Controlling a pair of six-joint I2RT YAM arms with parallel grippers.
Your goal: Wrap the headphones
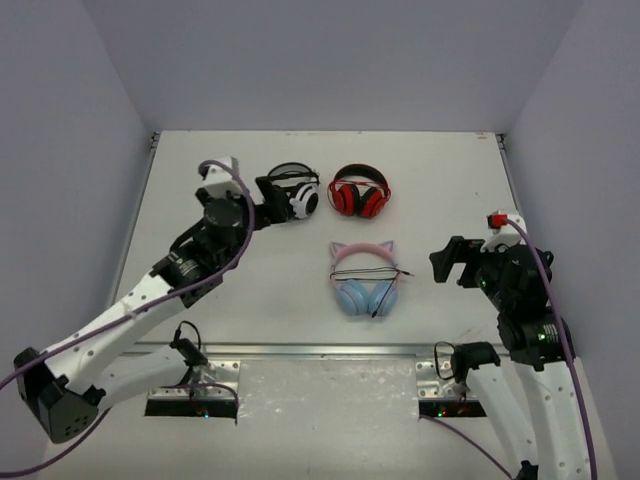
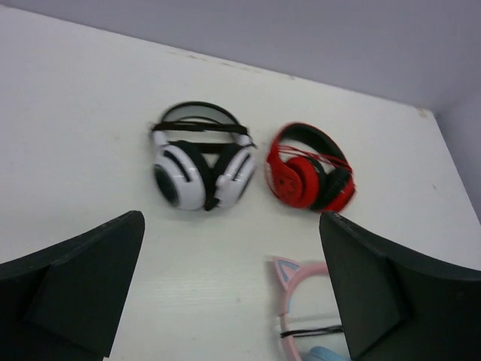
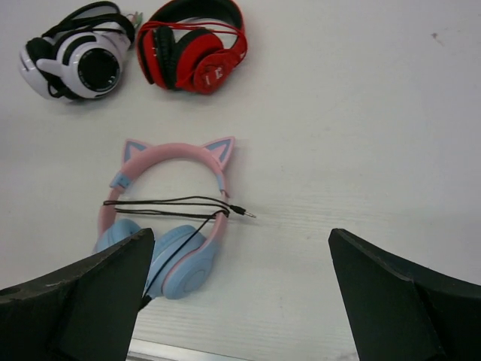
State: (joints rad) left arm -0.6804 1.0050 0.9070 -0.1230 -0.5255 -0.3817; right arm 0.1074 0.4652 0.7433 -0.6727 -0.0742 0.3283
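The headphones (image 1: 352,297) lie flat mid-table, pink cat-ear headband toward the back and light blue earcups toward the front. Their thin black cable (image 3: 161,203) runs in a few strands across the headband's two sides. Its plug (image 3: 244,213) pokes out on the right. My left gripper (image 1: 268,192) is open and empty, above the table beside the white-and-black headphones; its view catches the pink headband (image 2: 297,289) low down. My right gripper (image 1: 452,262) is open and empty, to the right of the pink headphones (image 3: 180,267) and apart from them.
White-and-black headphones (image 1: 297,197) and red-and-black headphones (image 1: 360,192) lie side by side at the back, both with cables wound on them. A metal strip (image 1: 320,350) runs along the table's near edge. Grey walls enclose the left, back and right.
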